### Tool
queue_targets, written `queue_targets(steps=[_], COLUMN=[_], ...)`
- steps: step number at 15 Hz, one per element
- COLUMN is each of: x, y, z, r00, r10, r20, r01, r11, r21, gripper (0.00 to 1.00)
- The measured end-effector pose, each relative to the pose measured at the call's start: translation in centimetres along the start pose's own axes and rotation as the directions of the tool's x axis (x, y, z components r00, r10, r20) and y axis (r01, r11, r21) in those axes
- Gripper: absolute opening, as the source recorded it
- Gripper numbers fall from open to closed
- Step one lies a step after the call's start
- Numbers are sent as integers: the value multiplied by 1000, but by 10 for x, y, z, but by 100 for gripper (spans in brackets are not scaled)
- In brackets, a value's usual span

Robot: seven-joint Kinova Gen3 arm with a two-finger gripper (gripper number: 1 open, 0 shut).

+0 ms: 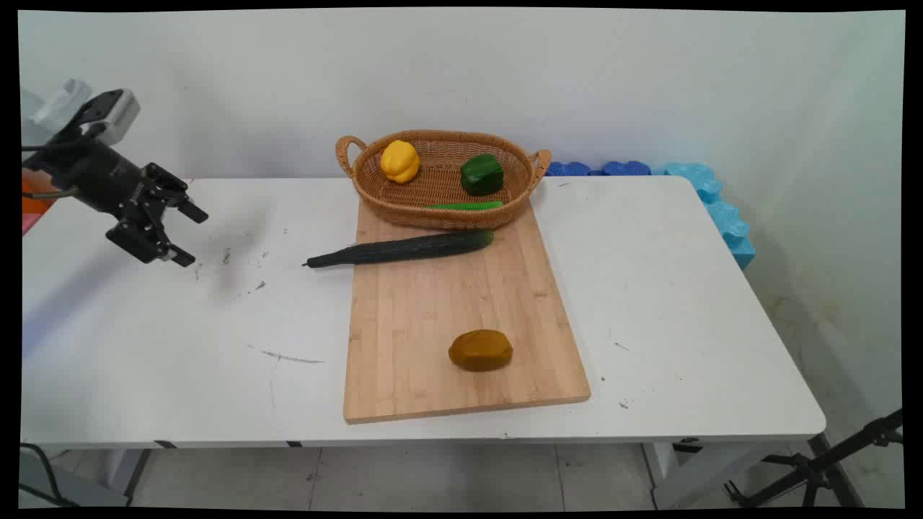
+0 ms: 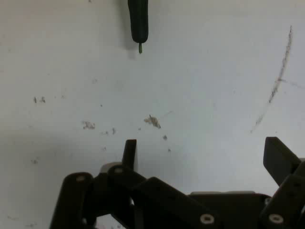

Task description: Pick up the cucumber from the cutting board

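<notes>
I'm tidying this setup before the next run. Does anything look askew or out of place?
The cucumber lies crooked, its thick end on the cutting board and its stem end sticking off the left edge onto the table. The basket also overlaps the board's far end. Nothing looks spilled or broken.

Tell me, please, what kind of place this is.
Probably a robot lab set up as a mock kitchen: a robot hand over a scuffed white table, with vegetables on a cutting board and in a wicker basket.
</notes>
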Motion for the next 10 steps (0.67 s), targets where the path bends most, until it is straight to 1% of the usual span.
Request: queue_targets(steps=[2,5,10], x=[8,28,76], y=[1,3,8], z=[3,11,42], r00=[1000,1000,1000], r10=[10,16,-3], r20=[5,7,-10], r01=[-10,-16,3], r11=[1000,1000,999], r21=[7,22,52], gripper=[100,100,100])
